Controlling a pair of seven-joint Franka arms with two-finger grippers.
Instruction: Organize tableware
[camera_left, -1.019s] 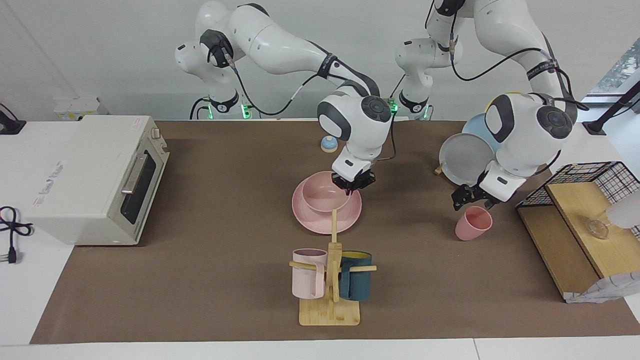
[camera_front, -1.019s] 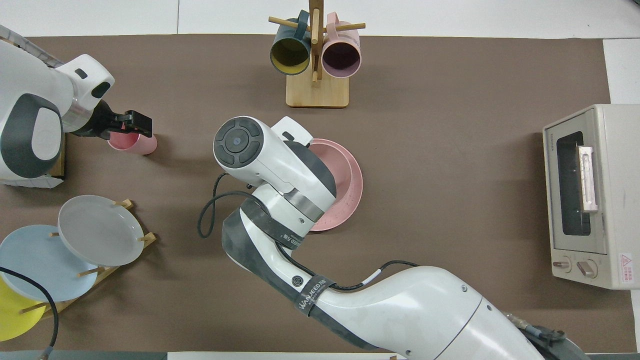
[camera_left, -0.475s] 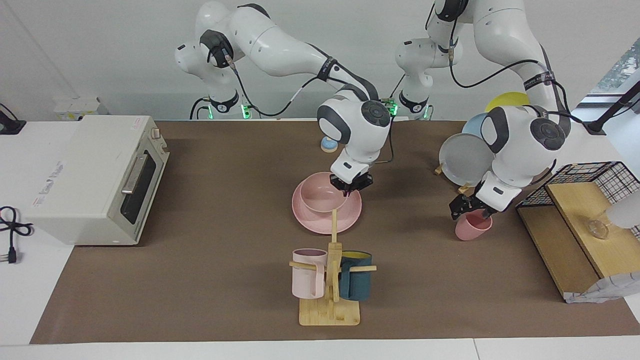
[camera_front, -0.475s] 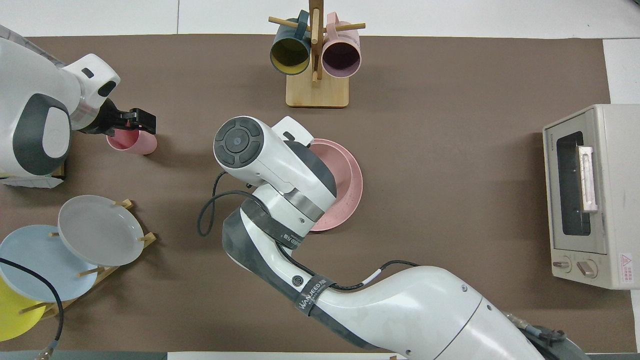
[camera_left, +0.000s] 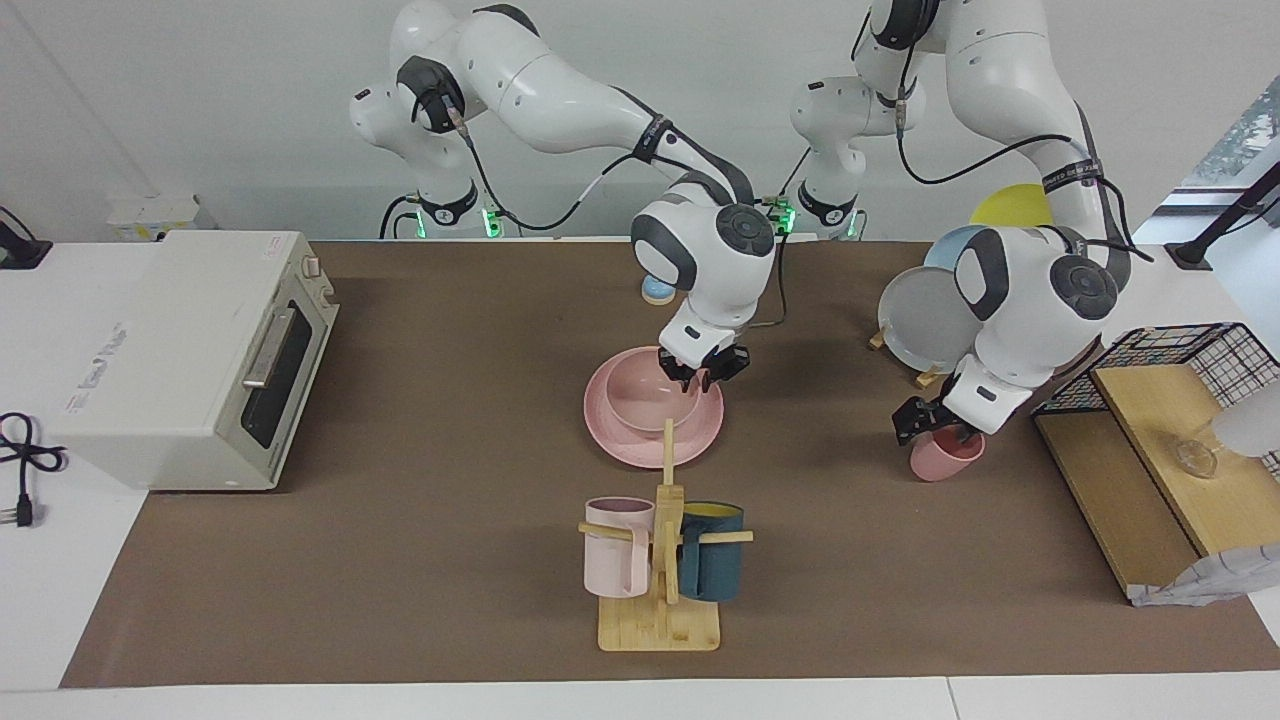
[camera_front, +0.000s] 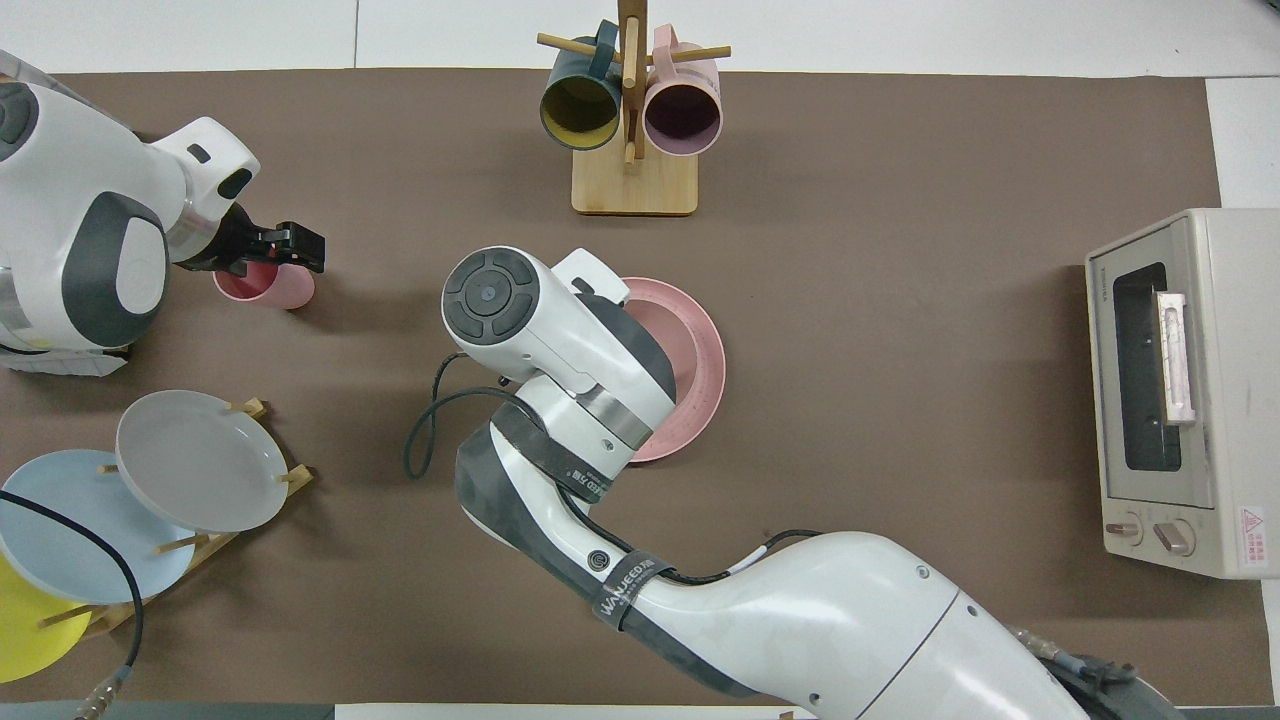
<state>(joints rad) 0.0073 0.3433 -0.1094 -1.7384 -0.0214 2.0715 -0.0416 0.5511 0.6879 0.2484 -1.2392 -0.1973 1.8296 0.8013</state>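
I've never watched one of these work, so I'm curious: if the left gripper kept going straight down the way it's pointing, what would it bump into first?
Most likely the pink cup. The left gripper points down at the cup's rim, fingers apparently straddling it, so they would probably meet the cup wall, then the table.

Two high cams, half a turn apart.
One faces the robots across the table; the other looks steeply down from their end. Both catch the mug rack and toaster oven.
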